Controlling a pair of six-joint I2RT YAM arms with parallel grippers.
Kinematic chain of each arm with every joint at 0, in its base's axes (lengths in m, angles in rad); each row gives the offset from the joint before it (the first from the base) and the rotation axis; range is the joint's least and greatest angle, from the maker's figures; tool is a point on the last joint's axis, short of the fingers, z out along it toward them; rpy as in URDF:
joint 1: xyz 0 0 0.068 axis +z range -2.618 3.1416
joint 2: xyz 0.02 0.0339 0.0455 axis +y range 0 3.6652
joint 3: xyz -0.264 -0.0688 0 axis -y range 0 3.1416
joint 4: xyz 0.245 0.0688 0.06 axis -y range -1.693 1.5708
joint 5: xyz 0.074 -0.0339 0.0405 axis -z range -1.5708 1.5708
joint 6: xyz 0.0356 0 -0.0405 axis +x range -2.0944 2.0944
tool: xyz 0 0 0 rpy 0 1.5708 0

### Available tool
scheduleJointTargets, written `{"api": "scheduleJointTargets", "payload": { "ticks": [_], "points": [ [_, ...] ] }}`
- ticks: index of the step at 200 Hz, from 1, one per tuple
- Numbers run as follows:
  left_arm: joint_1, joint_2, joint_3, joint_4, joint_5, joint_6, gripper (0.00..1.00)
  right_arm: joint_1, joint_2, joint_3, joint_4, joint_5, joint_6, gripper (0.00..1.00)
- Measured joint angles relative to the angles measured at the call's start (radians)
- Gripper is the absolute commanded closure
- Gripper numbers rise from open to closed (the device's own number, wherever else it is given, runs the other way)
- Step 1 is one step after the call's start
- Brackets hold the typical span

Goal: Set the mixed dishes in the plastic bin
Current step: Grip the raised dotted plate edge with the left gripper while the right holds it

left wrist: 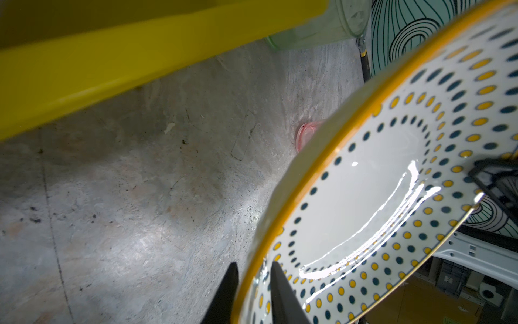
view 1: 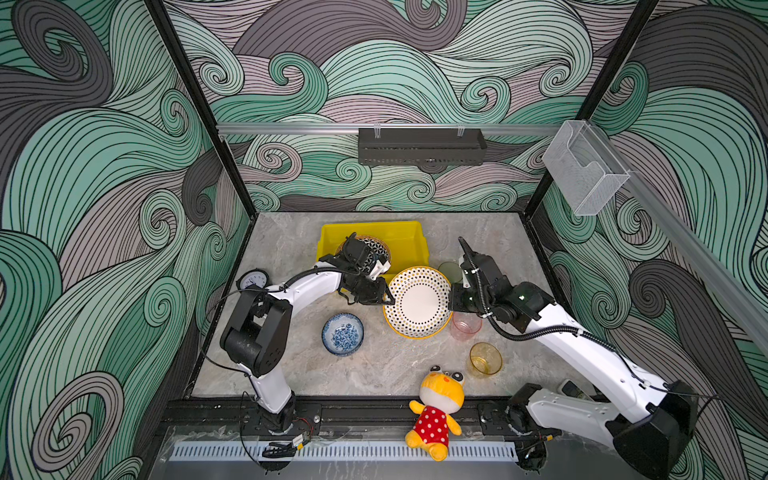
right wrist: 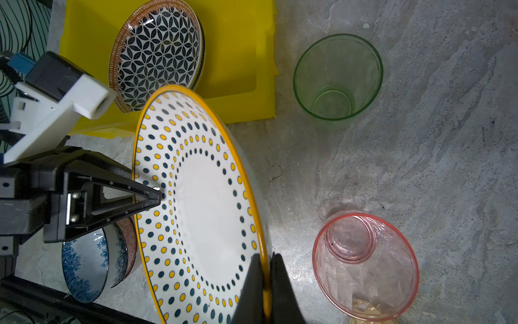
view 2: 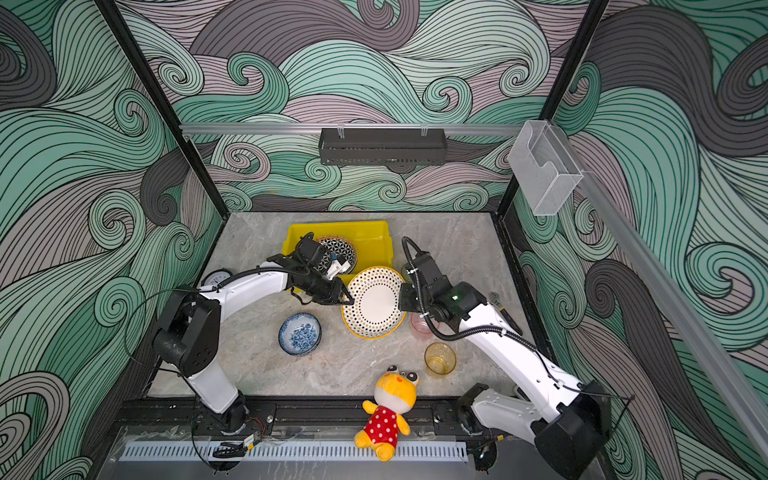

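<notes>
The right gripper [right wrist: 266, 283] is clamped on the rim of the round white plate with blue and yellow dots [view 1: 419, 301]. The left gripper [left wrist: 253, 294] straddles the opposite rim; firm pinch or not, I cannot tell. The bright yellow shallow plastic bin [view 1: 409, 232] lies just beyond the plate's far edge, nearer the left arm.

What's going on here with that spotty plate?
The right end effector pinches the rim of the dotted plate, holding it beside the yellow bin, while the left end effector straddles the opposite rim. A geometric plate already lies in the bin; a blue bowl, green cup, pink cup and amber cup sit on the table.
</notes>
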Motion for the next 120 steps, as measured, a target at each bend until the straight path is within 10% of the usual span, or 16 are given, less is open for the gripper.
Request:
{"api": "scheduleJointTargets", "payload": {
  "ticks": [120],
  "points": [
    [0.003,0.000,0.000,0.046,0.029,-0.028,0.85,-0.019,-0.041,-0.038,0.046,-0.024,0.035,1.00]
  ]
}}
